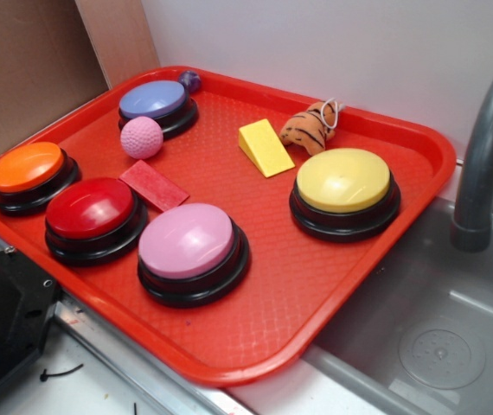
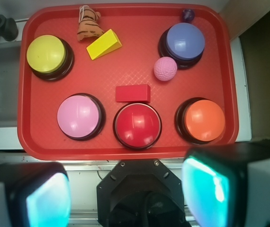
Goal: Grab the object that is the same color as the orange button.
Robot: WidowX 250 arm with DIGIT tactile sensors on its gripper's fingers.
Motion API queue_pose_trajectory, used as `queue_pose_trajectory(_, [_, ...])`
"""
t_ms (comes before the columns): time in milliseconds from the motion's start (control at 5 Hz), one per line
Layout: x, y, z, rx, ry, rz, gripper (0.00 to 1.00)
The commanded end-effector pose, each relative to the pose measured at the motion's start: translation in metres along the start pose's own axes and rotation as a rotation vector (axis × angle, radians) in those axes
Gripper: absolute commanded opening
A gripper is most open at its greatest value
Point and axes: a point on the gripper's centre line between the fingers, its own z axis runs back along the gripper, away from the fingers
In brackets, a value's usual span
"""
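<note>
Striped orange plush tiger toy [image 1: 310, 127] lying at the red tray's [image 1: 376, 251] far edge, just beside the yellow wedge block [image 1: 265, 147]. Orange button [image 1: 28, 170] well apart, across the tray. Pincer [image 2: 125, 196] spread, pinching nothing.

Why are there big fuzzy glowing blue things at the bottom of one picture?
In the wrist view, those are the gripper's own fingers, too close to the camera to be sharp, so they blur; the tray beyond stays crisp. The exterior view is evenly sharp, with soft glare on the button domes.
</note>
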Motion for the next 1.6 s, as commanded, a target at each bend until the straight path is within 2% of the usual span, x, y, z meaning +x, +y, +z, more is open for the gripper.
queue_pose_trajectory(0, [0.0,0.0,0.0,0.0,0.0,0.0,1.0])
queue_pose_trajectory(200, [0.018,-0.002,-0.007,0.009,-0.007,-0.008,1.0])
queue_pose_trajectory(400, [0.04,-0.004,-0.017,0.019,-0.078,0.015,1.0])
queue_pose_trajectory(1000, [0.108,-0.013,-0.063,-0.036,-0.23,0.126,1.0])
queue_pose_trajectory(1200, [0.126,-0.018,-0.078,-0.032,-0.246,0.175,1.0])
queue_pose_trajectory(1400, [0.15,-0.028,-0.1,0.011,-0.275,0.198,1.0])
